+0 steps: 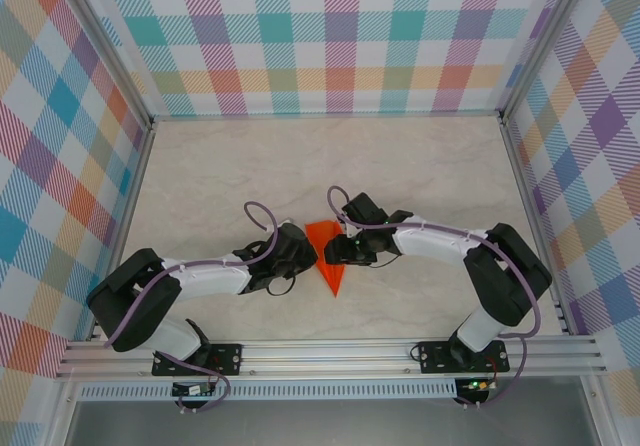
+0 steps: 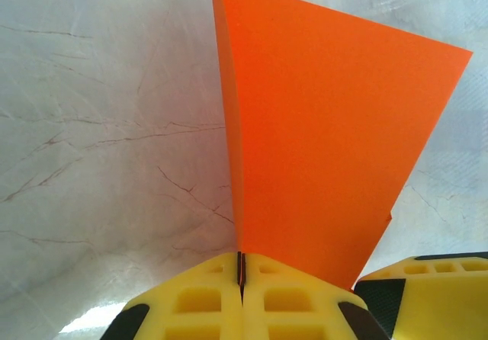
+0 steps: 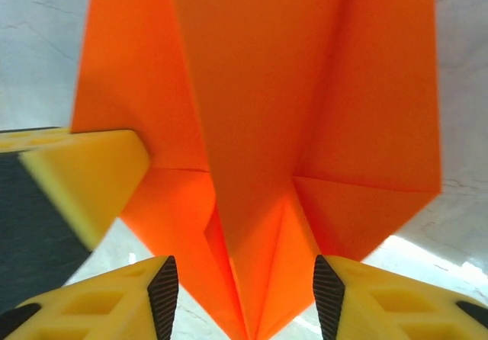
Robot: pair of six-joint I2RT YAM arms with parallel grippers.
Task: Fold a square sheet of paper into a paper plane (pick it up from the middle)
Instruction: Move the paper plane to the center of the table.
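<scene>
paper plane (image 1: 326, 258): lying far-to-near, nose toward my bases | left gripper (image 2: 241, 277): pinching its fold | right gripper (image 3: 245, 298): spread astride it

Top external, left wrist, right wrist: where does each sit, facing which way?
Top external: above and behind, looking down at the table; left arm, right arm show.
Left wrist: on left gripper, facing along shut fingers clamping orange paper.
Right wrist: on right gripper, open fingers straddling the paper.
Shared: both wrist views see the paper.
</scene>
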